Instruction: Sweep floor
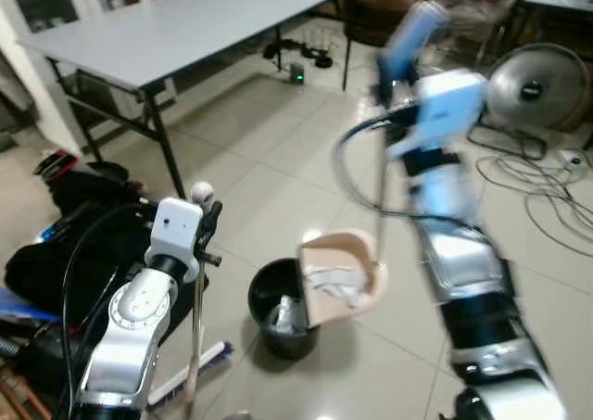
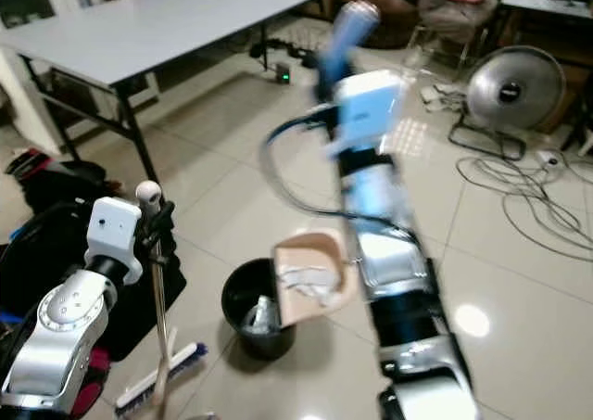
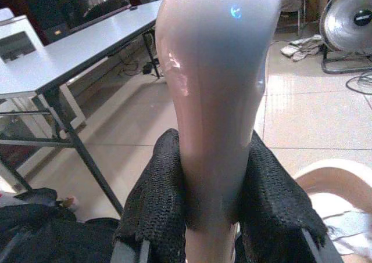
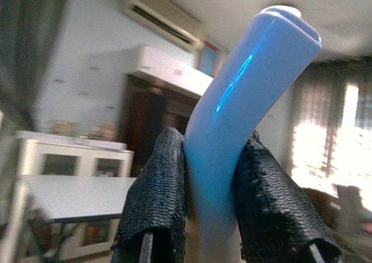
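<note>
Fingers of the right gripper (image 4: 212,216) pinched the blue curved dustpan handle (image 4: 238,112), raised high; the beige plastic dustpan (image 1: 338,276), blurred, seemingly tipped over the round black bin (image 1: 278,309). Left gripper (image 3: 215,216) squeezed the pale broom handle (image 3: 218,94), its blue-bristled head (image 1: 190,375) on the tiled floor (image 1: 278,160).
</note>
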Motion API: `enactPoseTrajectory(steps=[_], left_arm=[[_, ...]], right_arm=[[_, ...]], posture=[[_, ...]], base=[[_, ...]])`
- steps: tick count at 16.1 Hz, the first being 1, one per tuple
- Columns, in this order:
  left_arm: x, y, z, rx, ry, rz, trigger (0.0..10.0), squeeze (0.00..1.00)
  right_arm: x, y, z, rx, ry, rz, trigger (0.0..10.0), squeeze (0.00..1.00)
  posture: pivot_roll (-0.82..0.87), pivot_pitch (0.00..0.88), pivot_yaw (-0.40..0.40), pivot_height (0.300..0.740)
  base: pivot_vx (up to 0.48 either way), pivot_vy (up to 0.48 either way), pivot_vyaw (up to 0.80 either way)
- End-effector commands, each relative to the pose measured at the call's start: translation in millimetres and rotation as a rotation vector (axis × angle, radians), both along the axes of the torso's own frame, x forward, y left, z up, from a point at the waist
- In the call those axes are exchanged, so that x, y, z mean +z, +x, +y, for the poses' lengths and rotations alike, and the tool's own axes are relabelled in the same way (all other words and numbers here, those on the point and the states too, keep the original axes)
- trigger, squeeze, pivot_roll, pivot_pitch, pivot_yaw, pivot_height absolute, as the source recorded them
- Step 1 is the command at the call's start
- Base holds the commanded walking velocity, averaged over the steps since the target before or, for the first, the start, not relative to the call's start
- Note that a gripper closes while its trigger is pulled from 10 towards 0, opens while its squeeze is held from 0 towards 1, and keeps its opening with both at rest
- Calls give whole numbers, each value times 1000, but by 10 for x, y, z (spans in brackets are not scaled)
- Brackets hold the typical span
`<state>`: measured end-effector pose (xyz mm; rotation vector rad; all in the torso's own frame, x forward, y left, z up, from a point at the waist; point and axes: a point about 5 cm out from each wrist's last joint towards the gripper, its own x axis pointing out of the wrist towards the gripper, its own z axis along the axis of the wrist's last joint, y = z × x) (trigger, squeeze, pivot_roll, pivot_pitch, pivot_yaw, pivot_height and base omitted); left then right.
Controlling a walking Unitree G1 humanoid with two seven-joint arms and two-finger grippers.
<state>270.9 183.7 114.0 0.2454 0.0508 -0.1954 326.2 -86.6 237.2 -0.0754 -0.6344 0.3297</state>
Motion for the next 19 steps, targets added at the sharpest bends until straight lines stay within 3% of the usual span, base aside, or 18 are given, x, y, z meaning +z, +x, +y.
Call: enactPoseTrajectory(steps=[1, 5, 10, 11, 16, 19], left_arm=[[106, 2, 20, 11, 20, -56, 10000, 0], [107, -14, 17, 17, 18, -62, 10000, 0], [103, -22, 0, 13, 18, -66, 10000, 0], [99, -23, -2, 12, 18, -64, 10000, 0], [84, -19, -14, 7, 23, -61, 10000, 0], [72, -12, -26, 0, 20, -56, 10000, 0]], right_arm=[[181, -44, 135, 59, -31, -110, 10000, 0], [31, -269, 593, 261, -136, -205, 10000, 0], [-129, -468, 883, 424, -233, -251, 10000, 0], [-200, -515, 954, 467, -293, -256, 10000, 0], [-317, -547, 1000, 491, -379, -259, 10000, 0], [-218, -474, 898, 409, -359, -282, 10000, 0]], posture=[[76, 0, 15, 740], [77, 0, 12, 740], [78, 0, 12, 740], [77, 0, 11, 740], [75, 0, 10, 740], [67, 0, 8, 740]], base=[[0, 0, 0], [0, 0, 0], [0, 0, 0], [0, 0, 0], [0, 0, 0], [0, 0, 0]])
